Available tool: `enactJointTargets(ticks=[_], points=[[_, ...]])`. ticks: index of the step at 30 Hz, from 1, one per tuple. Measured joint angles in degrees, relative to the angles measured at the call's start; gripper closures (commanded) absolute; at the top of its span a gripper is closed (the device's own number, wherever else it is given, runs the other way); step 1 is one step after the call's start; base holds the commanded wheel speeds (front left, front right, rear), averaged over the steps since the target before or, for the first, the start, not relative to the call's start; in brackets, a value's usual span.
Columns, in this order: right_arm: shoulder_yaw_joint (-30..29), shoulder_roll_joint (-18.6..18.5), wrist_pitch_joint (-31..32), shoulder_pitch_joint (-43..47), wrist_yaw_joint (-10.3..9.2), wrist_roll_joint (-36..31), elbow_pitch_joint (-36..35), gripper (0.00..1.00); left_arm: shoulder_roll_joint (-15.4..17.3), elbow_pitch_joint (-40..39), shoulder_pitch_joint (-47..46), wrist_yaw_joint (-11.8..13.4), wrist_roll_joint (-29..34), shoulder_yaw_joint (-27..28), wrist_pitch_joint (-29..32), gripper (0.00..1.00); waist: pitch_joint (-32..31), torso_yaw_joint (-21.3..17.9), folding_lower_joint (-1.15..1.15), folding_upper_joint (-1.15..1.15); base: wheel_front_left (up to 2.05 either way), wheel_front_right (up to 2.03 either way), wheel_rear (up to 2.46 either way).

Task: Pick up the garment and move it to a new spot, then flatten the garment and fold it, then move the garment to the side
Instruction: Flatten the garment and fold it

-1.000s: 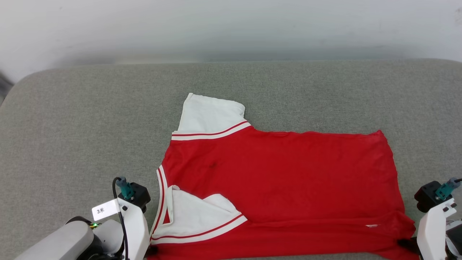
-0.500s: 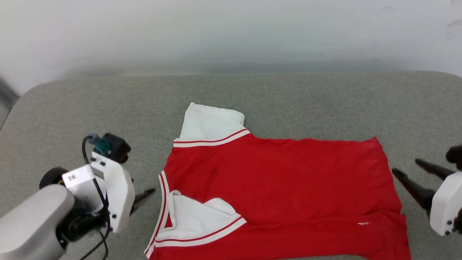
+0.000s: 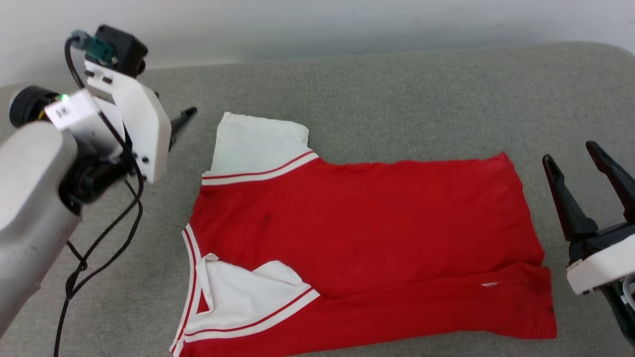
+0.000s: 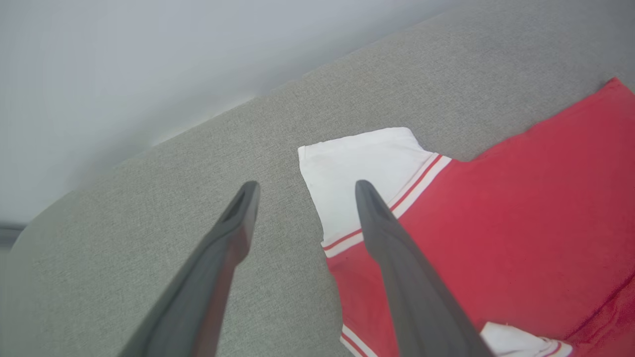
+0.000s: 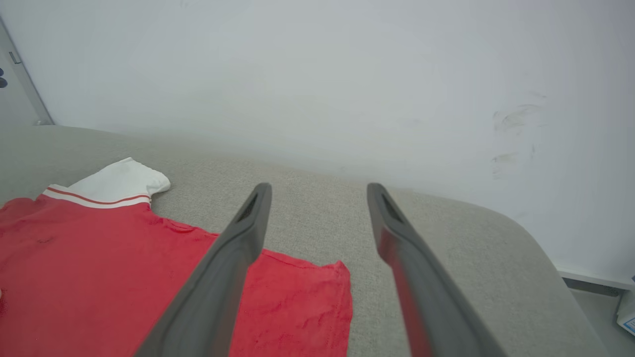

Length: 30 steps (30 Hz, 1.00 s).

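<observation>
Here left tool (image 4: 306,186) and right tool (image 3: 569,152) gape empty beside the soft garment (image 3: 357,223).

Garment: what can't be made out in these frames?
- Head view: the garment has its near-left corner cut off by the bottom edge.
- Head view: the small white print near the hem is too small to read.
- Head view: the left gripper has its fingers mostly behind its own white housing.
- Right wrist view: the right gripper has its fingers over part of the garment edge.
</observation>
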Motion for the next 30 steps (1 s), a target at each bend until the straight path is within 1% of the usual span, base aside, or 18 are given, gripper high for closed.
enactJointTargets(ticks=[4,6,9,12,15,19,24,27,30], points=[[-1.4,3.5,-0.5,1.6,0.0,-3.0,-3.4,0.0,-1.9,4.2,-6.9,-0.2,-1.1,0.6,5.2,0.0,4.0,-1.4,0.0,0.0,0.0,0.0,0.0],[-1.4,4.6,-0.3,1.7,0.01,-3.9,-4.7,0.0,-2.7,6.3,-10.0,-0.5,-2.2,0.5,9.6,0.0,6.0,-2.2,0.0,0.0,0.0,0.0,0.0],[-1.0,5.4,-0.3,1.6,0.01,-4.5,-5.9,0.0,-3.5,9.4,-14.5,-0.3,-3.9,0.2,16.8,0.0,9.0,-3.5,0.0,0.0,0.0,0.0,0.0],[-0.5,5.7,-0.3,0.7,0.01,-4.7,-6.6,0.0,-4.2,11.5,-19.3,-0.1,-3.5,-0.5,21.5,0.0,11.9,-4.8,0.0,0.0,0.0,0.0,0.0],[0.2,5.8,-0.5,-1.0,0.0,-4.6,-6.7,0.0,-5.1,13.7,-21.9,0.3,-3.4,-1.4,25.4,0.0,14.6,-6.0,0.01,0.0,0.0,0.0,0.0],[1.3,5.9,-0.9,-2.8,0.0,-4.4,-6.3,0.0,-5.9,16.8,-24.3,1.0,-2.4,-2.9,28.4,0.0,18.0,-7.5,0.01,0.0,0.0,0.0,0.0],[2.1,6.2,-1.9,-4.5,0.01,-4.1,-5.2,0.0,-5.8,20.5,-24.8,1.6,-1.1,-4.7,30.7,0.0,21.2,-9.2,0.01,0.0,0.0,0.0,0.0],[2.3,6.1,-2.3,-4.7,0.01,-3.8,-4.5,0.0,-5.2,21.1,-24.8,0.7,-0.8,-5.2,31.3,0.0,21.9,-9.8,0.0,0.0,0.0,0.0,0.0],[2.1,5.9,-2.4,-4.8,0.0,-3.6,-4.0,0.0,-5.1,21.5,-24.4,-0.5,-0.9,-5.7,31.4,0.0,21.7,-9.6,0.0,0.0,0.0,0.0,0.0]])
